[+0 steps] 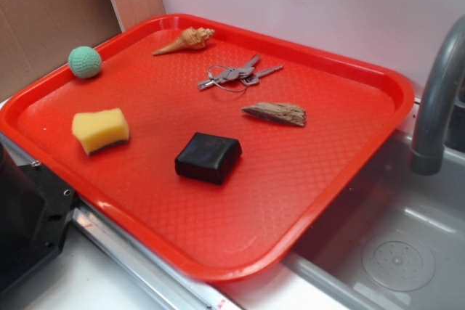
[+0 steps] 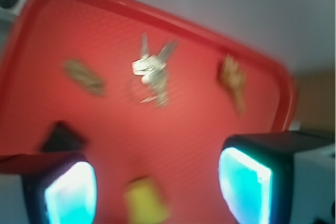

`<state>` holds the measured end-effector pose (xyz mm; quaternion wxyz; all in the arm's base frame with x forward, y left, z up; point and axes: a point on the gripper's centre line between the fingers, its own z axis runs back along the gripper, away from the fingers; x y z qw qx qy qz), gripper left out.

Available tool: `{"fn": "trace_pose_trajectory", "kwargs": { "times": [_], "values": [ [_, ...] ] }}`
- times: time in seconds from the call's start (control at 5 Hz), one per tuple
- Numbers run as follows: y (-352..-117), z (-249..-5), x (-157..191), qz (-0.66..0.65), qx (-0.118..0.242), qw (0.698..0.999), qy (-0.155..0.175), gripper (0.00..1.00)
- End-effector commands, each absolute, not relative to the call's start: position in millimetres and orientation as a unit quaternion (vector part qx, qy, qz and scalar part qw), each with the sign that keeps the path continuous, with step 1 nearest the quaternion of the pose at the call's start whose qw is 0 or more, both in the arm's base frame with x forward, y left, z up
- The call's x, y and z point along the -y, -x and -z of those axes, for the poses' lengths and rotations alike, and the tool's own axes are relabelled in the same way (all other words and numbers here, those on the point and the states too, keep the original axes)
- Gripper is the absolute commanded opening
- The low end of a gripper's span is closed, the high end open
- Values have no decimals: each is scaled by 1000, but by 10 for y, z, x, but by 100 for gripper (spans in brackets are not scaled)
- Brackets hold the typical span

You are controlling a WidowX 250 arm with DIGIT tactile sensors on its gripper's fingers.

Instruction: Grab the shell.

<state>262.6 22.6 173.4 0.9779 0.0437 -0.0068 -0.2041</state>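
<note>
Shell (image 1: 187, 39) lies on its side near the far rim of the red tray (image 1: 218, 255) in the exterior view, wide knobbly end toward the wall, thin point toward the green ball (image 1: 85, 62). Keys (image 1: 237, 75) sit just beside it, then a wood piece (image 1: 276, 113), a black block (image 1: 208, 157) and a yellow sponge (image 1: 100, 131). The gripper itself is out of this frame.

The wrist view is blurred. The gripper (image 2: 157, 192) hangs above the tray with its two glowing pads (image 2: 244, 184) spread wide apart, nothing between them. The shell (image 2: 232, 80) shows ahead and to the right, well apart from the fingers; the keys (image 2: 152, 72) lie straight ahead, the wood piece (image 2: 84, 77) ahead to the left, the sponge (image 2: 146, 200) between the pads below.
</note>
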Motion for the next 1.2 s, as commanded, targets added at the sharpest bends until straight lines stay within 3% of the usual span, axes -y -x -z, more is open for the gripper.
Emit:
{"fn": "trace_pose_trajectory", "kwargs": {
  "times": [0.0,0.2,0.6,1.0],
  "values": [
    [-2945,-1542,-1028,322,17,944,-64,100],
    [-3036,-1365,-1184,287,14,957,-43,100],
    [-3376,-1182,-1085,239,31,970,-28,100],
    [-3597,-864,-875,240,2,970,-40,100]
  ]
}}
